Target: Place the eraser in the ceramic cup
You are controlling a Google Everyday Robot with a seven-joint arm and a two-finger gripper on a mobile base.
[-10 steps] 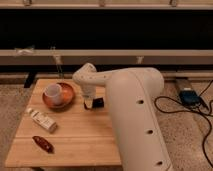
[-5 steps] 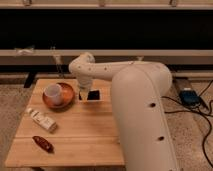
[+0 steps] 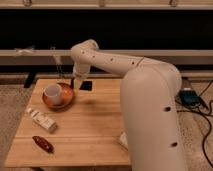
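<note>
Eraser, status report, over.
Gripper beside bowl, shut on eraser. Eraser not yet over cup. Cup stands in bowl, path looks clear.

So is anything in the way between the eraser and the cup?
Nothing visible. The eraser is by the gripper, just right of the cup; only the low rim of the bowl lies between.

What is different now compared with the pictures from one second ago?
The hand moved left in the picture, toward the ceramic cup, and the eraser travelled with it, now beside the reddish-brown bowl. The cup, bowl, whitish block and dark red object stayed put.
</note>
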